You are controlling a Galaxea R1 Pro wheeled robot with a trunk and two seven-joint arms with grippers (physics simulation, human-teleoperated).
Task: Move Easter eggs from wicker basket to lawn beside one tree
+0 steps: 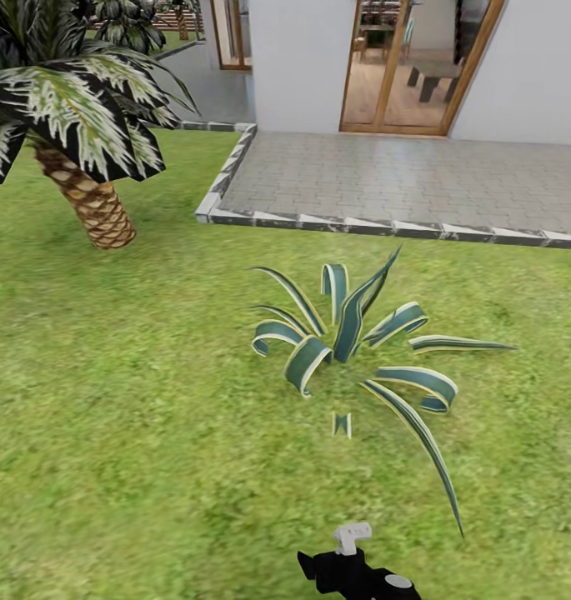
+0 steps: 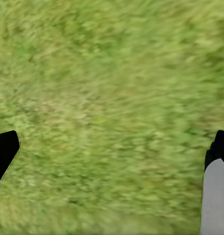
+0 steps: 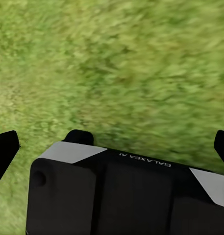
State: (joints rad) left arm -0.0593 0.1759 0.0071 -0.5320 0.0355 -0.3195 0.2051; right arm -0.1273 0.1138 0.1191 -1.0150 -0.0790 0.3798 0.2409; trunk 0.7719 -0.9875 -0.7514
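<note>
The lawn [image 1: 135, 400] of mottled green grass spreads in front of me in the garden. The Easter eggs and the wicker basket are out of view. In the left wrist view my left gripper [image 2: 112, 156] hangs open over bare grass [image 2: 112, 73], its fingertips [image 2: 5, 152] far apart with nothing between them. My right gripper [image 3: 112, 142] is open too, over grass [image 3: 121, 63], with a black robot part [image 3: 126, 196] just under it.
A palm with a scaly brown trunk [image 1: 89, 200] stands at the left. A spiky striped plant [image 1: 352, 342] grows straight ahead. Behind it lie the grey paved patio [image 1: 402, 179], its stone kerb [image 1: 227, 179] and the white house [image 1: 518, 67].
</note>
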